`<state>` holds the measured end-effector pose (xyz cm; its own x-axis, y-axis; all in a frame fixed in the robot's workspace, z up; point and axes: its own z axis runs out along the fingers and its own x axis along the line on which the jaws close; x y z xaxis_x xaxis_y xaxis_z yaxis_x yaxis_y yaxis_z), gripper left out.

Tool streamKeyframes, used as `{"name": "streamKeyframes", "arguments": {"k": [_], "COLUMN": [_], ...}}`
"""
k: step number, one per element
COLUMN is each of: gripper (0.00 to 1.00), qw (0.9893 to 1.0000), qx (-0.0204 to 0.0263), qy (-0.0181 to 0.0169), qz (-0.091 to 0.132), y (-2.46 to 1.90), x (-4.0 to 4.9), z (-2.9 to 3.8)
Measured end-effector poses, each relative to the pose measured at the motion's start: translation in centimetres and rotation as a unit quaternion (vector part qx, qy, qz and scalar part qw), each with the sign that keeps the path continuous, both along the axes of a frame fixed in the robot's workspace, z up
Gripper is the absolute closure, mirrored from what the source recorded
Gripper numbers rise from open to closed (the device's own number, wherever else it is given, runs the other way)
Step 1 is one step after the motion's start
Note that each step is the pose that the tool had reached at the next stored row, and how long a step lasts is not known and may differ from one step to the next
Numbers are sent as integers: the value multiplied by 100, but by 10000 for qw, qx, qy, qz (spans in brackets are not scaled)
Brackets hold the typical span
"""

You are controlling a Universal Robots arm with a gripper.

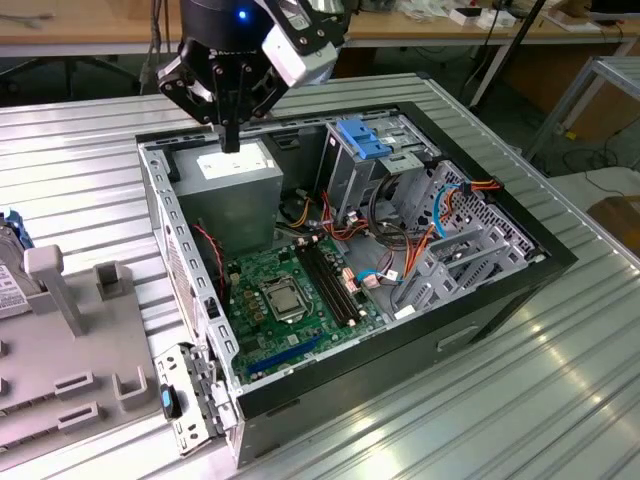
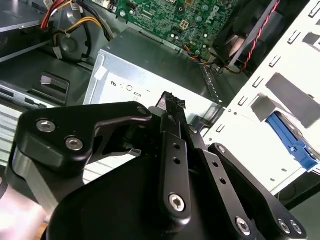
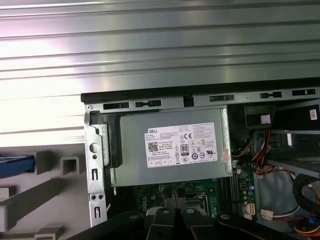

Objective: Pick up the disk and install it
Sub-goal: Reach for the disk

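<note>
The tool [image 1: 231, 145] hangs clenched and empty above the power supply [image 1: 240, 175]. Descending here could strike it, and the disk [image 1: 8, 280] lies well apart.

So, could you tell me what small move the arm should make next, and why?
Probably carry the gripper toward the exterior view's left, off the case. It hangs with jaws shut and empty above the power supply, while the disk sits outside the case on the grey fixture.

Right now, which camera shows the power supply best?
First wrist view: the power supply shows its whole label face-on. The exterior view has it slanted below the gripper; the second wrist view's gripper hides part.
</note>
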<state>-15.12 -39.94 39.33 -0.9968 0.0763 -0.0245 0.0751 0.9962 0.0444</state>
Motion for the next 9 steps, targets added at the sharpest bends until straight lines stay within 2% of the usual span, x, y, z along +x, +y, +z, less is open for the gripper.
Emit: {"name": "streamKeyframes", "arguments": {"k": [4, 9], "gripper": [89, 89], "qw": [10000, 10000], "qx": [0, 0], "qy": [0, 0], "qz": [0, 0], "y": [-1, -3], "x": [-63, -193], "z": [0, 0]}}
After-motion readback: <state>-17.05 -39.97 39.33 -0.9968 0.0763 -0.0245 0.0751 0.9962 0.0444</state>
